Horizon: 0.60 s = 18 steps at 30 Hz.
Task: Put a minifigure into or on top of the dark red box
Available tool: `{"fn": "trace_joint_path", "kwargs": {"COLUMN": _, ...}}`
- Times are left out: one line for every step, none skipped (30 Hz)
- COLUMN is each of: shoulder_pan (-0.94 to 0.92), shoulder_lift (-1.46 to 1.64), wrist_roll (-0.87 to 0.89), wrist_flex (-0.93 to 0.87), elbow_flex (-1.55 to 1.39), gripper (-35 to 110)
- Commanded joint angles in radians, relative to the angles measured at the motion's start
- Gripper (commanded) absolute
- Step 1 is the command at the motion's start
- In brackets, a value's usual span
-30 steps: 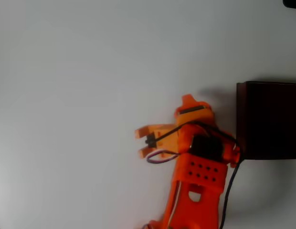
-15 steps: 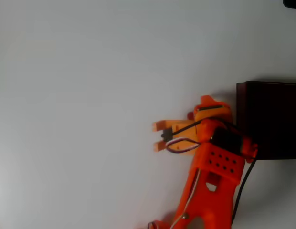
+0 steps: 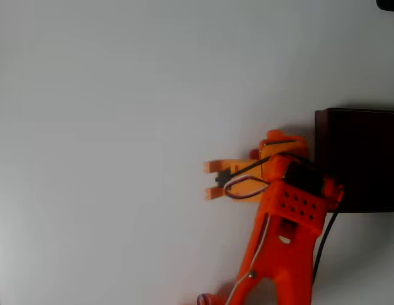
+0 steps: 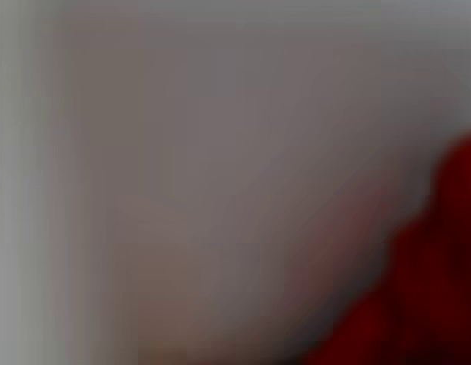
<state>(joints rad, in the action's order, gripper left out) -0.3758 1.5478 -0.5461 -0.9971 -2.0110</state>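
Note:
In the overhead view the dark red box (image 3: 359, 159) stands at the right edge, with thin maroon walls and a near-black inside. My orange gripper (image 3: 281, 145) hangs just left of the box's left wall, close to it. Its fingertips are hidden under its own body, so its state does not show. A small dark red bit (image 3: 254, 154) peeks out at the gripper's left side; I cannot tell whether it is the minifigure. The wrist view is heavily blurred, with a red blob (image 4: 425, 289) at its lower right that I cannot identify.
The orange arm (image 3: 279, 254) rises from the bottom edge, with a black cable (image 3: 324, 244) along its right side. Two orange prongs (image 3: 213, 179) stick out to the left. The white table (image 3: 121, 140) spreads wide to the left and top.
Over the last second the arm and gripper shifted a little to the right, beside the box's left wall. In the last half second they barely shifted.

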Motion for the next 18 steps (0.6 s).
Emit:
{"fn": "trace_joint_path", "kwargs": {"shoulder_pan": -0.023, "shoulder_lift": -0.006, "wrist_roll": 0.002, "wrist_flex": -0.011, "elbow_flex": 0.043, "gripper": 27}}
{"fn": "trace_joint_path", "kwargs": {"shoulder_pan": -0.025, "shoulder_lift": -0.012, "wrist_roll": 0.002, "wrist_flex": -0.011, "elbow_flex": 0.046, "gripper": 27}}
{"fn": "trace_joint_path", "kwargs": {"shoulder_pan": -0.026, "shoulder_lift": -0.018, "wrist_roll": 0.002, "wrist_flex": -0.009, "elbow_flex": 0.049, "gripper": 27}}
{"fn": "trace_joint_path", "kwargs": {"shoulder_pan": -0.026, "shoulder_lift": -0.028, "wrist_roll": 0.002, "wrist_flex": -0.008, "elbow_flex": 0.054, "gripper": 27}}
{"fn": "trace_joint_path", "kwargs": {"shoulder_pan": -0.026, "shoulder_lift": -0.035, "wrist_roll": 0.003, "wrist_flex": -0.008, "elbow_flex": 0.061, "gripper": 27}}
{"fn": "trace_joint_path", "kwargs": {"shoulder_pan": -0.026, "shoulder_lift": -0.043, "wrist_roll": 0.005, "wrist_flex": -0.008, "elbow_flex": 0.066, "gripper": 27}}
{"fn": "trace_joint_path", "kwargs": {"shoulder_pan": -0.026, "shoulder_lift": -0.052, "wrist_roll": 0.011, "wrist_flex": -0.009, "elbow_flex": 0.074, "gripper": 27}}
{"fn": "trace_joint_path", "kwargs": {"shoulder_pan": -0.028, "shoulder_lift": -0.057, "wrist_roll": 0.012, "wrist_flex": -0.014, "elbow_flex": 0.080, "gripper": 27}}
{"fn": "trace_joint_path", "kwargs": {"shoulder_pan": -0.029, "shoulder_lift": -0.060, "wrist_roll": 0.012, "wrist_flex": -0.014, "elbow_flex": 0.083, "gripper": 27}}
{"fn": "trace_joint_path", "kwargs": {"shoulder_pan": -0.034, "shoulder_lift": -0.063, "wrist_roll": 0.011, "wrist_flex": -0.014, "elbow_flex": 0.087, "gripper": 26}}
{"fn": "trace_joint_path", "kwargs": {"shoulder_pan": -0.038, "shoulder_lift": -0.064, "wrist_roll": 0.012, "wrist_flex": -0.015, "elbow_flex": 0.091, "gripper": 26}}
{"fn": "trace_joint_path", "kwargs": {"shoulder_pan": -0.044, "shoulder_lift": -0.066, "wrist_roll": 0.014, "wrist_flex": -0.017, "elbow_flex": 0.091, "gripper": 26}}
{"fn": "trace_joint_path", "kwargs": {"shoulder_pan": -0.049, "shoulder_lift": -0.066, "wrist_roll": 0.014, "wrist_flex": -0.020, "elbow_flex": 0.091, "gripper": 26}}
{"fn": "trace_joint_path", "kwargs": {"shoulder_pan": -0.052, "shoulder_lift": -0.066, "wrist_roll": 0.014, "wrist_flex": -0.021, "elbow_flex": 0.091, "gripper": 26}}
{"fn": "trace_joint_path", "kwargs": {"shoulder_pan": -0.055, "shoulder_lift": -0.066, "wrist_roll": 0.015, "wrist_flex": -0.025, "elbow_flex": 0.091, "gripper": 26}}
{"fn": "trace_joint_path", "kwargs": {"shoulder_pan": -0.055, "shoulder_lift": -0.066, "wrist_roll": 0.015, "wrist_flex": -0.029, "elbow_flex": 0.089, "gripper": 26}}
{"fn": "trace_joint_path", "kwargs": {"shoulder_pan": -0.055, "shoulder_lift": -0.066, "wrist_roll": 0.015, "wrist_flex": -0.032, "elbow_flex": 0.087, "gripper": 26}}
{"fn": "trace_joint_path", "kwargs": {"shoulder_pan": -0.055, "shoulder_lift": -0.066, "wrist_roll": 0.015, "wrist_flex": -0.035, "elbow_flex": 0.086, "gripper": 26}}
